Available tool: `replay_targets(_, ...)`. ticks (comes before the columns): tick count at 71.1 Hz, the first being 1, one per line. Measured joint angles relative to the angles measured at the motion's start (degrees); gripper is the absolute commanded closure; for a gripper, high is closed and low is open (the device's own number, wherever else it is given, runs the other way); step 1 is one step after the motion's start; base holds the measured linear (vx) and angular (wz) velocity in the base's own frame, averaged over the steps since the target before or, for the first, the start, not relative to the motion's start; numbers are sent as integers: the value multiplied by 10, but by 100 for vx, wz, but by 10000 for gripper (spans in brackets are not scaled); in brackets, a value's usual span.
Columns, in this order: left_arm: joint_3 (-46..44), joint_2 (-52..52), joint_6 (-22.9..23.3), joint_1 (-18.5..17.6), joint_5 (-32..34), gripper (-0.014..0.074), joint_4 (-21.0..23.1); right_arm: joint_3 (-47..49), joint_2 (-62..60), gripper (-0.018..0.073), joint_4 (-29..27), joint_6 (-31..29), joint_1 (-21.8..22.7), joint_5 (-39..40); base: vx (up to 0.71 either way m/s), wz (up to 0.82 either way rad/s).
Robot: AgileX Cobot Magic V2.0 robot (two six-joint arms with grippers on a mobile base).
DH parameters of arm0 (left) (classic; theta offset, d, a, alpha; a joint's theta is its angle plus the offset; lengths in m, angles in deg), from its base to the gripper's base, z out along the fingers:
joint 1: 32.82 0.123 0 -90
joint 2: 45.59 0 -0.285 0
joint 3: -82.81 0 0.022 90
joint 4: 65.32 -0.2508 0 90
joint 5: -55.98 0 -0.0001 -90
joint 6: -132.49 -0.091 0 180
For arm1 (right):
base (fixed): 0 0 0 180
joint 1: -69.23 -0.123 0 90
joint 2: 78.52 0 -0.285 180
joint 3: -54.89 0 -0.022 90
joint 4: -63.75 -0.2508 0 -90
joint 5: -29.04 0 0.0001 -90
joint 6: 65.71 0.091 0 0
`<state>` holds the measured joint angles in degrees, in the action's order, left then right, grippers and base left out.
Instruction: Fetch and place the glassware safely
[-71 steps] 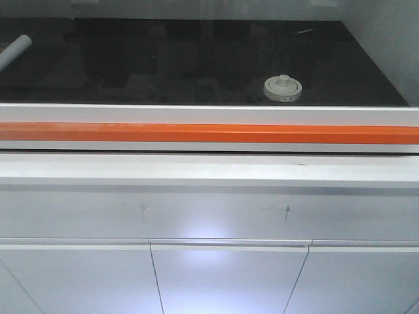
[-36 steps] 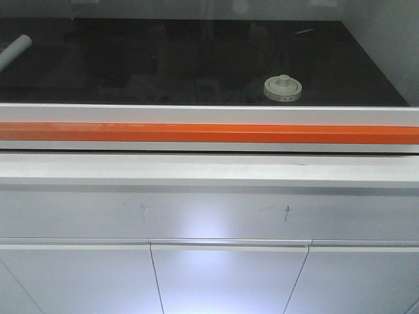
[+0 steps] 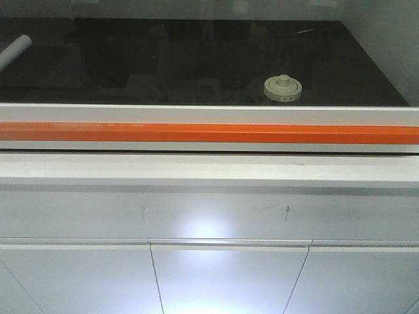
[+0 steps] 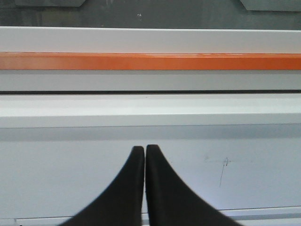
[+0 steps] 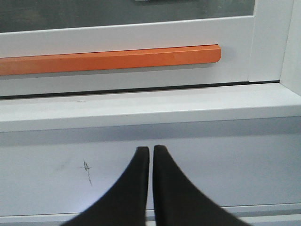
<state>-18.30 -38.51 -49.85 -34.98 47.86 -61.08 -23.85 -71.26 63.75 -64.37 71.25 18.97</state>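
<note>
While both arms face the white cabinet front [image 3: 209, 216], the black work surface [image 3: 131, 72] lies behind a white frame with an orange bar [image 3: 209, 133]. The glass jar [image 3: 283, 88] stands on this surface at the right, exactly where it was a second ago. A white tube [image 3: 14, 51] lies at the far left. The left gripper [image 4: 144, 149] and the right gripper [image 5: 151, 149] are each closed and hold nothing; the bar runs between them and the jar.

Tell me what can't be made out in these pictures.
Jar, front view: too small; its glass body and the lid's marks are unreadable.
Tube, front view: cut off by the left edge.
Both wrist views: the jar is out of frame above the orange bar.
Arms: outside the front view.
</note>
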Motion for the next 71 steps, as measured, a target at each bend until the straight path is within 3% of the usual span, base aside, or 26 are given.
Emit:
replay_targets(38, 0, 0, 0, 0, 6, 603, 0, 0, 0, 562, 0, 0, 0, 32, 0, 0)
replay_targets(50, 0, 0, 1, 0, 42, 603, 7, 0, 0, 562, 0, 0, 0, 50, 0, 0)
replay_targets(71, -11, 0, 1, 0, 159, 603, 29, 0, 0, 562, 0, 0, 0, 225, 0, 0)
